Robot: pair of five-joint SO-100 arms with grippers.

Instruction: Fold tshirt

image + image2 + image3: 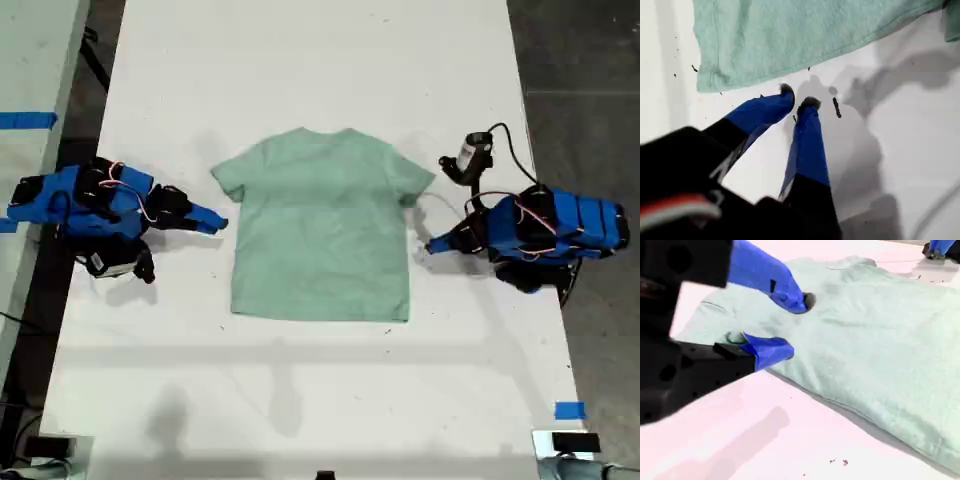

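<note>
The pale mint-green tshirt [322,225] lies flat and spread on the white table [300,400], collar toward the far edge. My first gripper [428,246] rests on the table at the exterior view's right, just off the shirt's side edge. In its wrist view the shirt [790,35] lies just beyond the gripper [799,97], whose tips are nearly touching with nothing between them. My second gripper [220,222] is at the exterior view's left by the sleeve. Its wrist view shows it [795,325] open over the sleeve of the shirt [880,340], holding nothing.
A small black-and-white device on a cable [475,155] sits behind the arm at the exterior view's right. Blue tape [568,410] marks the near corner at that side. Dark floor borders the table at both of the exterior view's sides.
</note>
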